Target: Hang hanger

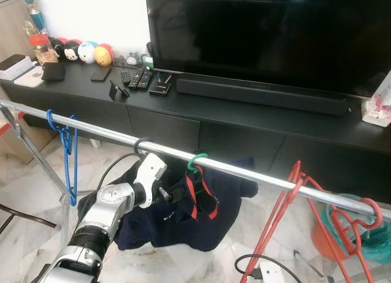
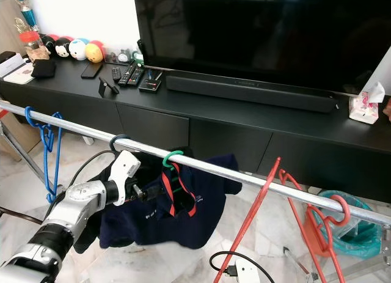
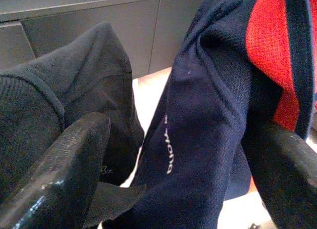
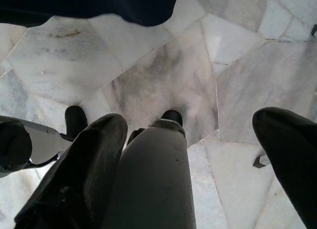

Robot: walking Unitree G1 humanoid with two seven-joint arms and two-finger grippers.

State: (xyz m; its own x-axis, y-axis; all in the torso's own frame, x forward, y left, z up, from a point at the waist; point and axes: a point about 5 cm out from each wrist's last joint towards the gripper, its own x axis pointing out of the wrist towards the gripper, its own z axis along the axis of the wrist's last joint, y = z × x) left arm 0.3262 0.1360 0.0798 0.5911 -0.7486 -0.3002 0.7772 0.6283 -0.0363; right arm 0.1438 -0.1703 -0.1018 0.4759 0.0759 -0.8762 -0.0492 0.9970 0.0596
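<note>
One knit navy shirt (image 1: pixel 177 219) (apparently hangered) on steel rail (image 1: pixel 256 176).

Two black fingers (image 3: pixel 59 174) of the left end effector (image 3: pixel 168 179) are standing spread apart around a hanging navy garment (image 3: pixel 198 140) with red trim (image 3: pixel 272 51), while a dark grey garment (image 3: pixel 64 95) is draping beside it before dark cabinet doors (image 3: pixel 89 21).

A large black television (image 1: pixel 269 32) and a soundbar (image 1: pixel 263 95) stand on the dark worktop (image 1: pixel 244 121). Remote controls (image 1: pixel 139 79) and round plush toys (image 1: pixel 82 51) lie toward its left end. A tissue box (image 1: pixel 376 109) sits at its right.
</note>
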